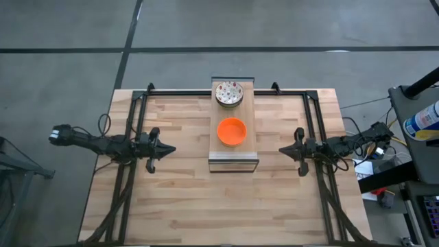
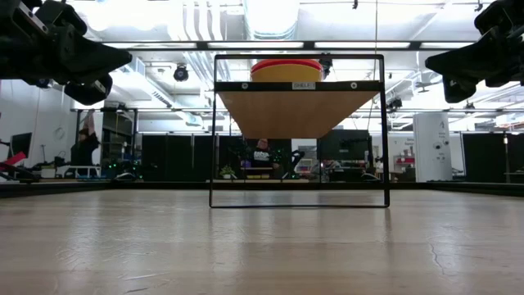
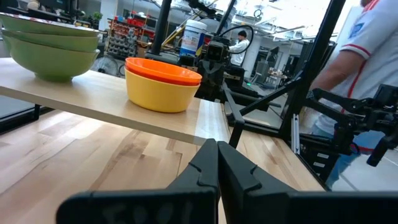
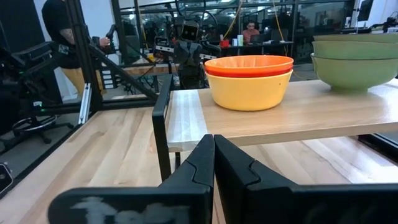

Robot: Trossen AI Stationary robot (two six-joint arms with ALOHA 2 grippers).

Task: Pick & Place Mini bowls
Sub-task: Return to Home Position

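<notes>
Two stacks of mini bowls stand on a raised wooden board (image 1: 234, 155) at the table's middle. From above, the nearer stack shows an orange bowl (image 1: 232, 131); the wrist views show it nested over a red and a yellow bowl (image 4: 249, 84) (image 3: 163, 87). The farther stack shows a white speckled inside (image 1: 229, 92) and green outer walls (image 3: 50, 50) (image 4: 357, 65). My left gripper (image 1: 173, 149) (image 3: 217, 158) hovers shut to the left of the board, pointing at it. My right gripper (image 1: 280, 149) (image 4: 214, 152) hovers shut to its right, also pointing at it.
The board sits on a black wire frame (image 2: 213, 131) well above the tabletop. Black arm-mount rails (image 1: 137, 123) (image 1: 319, 123) run along both table sides. A person (image 3: 364, 50) stands beyond the right side, another (image 4: 62, 43) beyond the left. A cart with a bottle (image 1: 422, 120) stands at right.
</notes>
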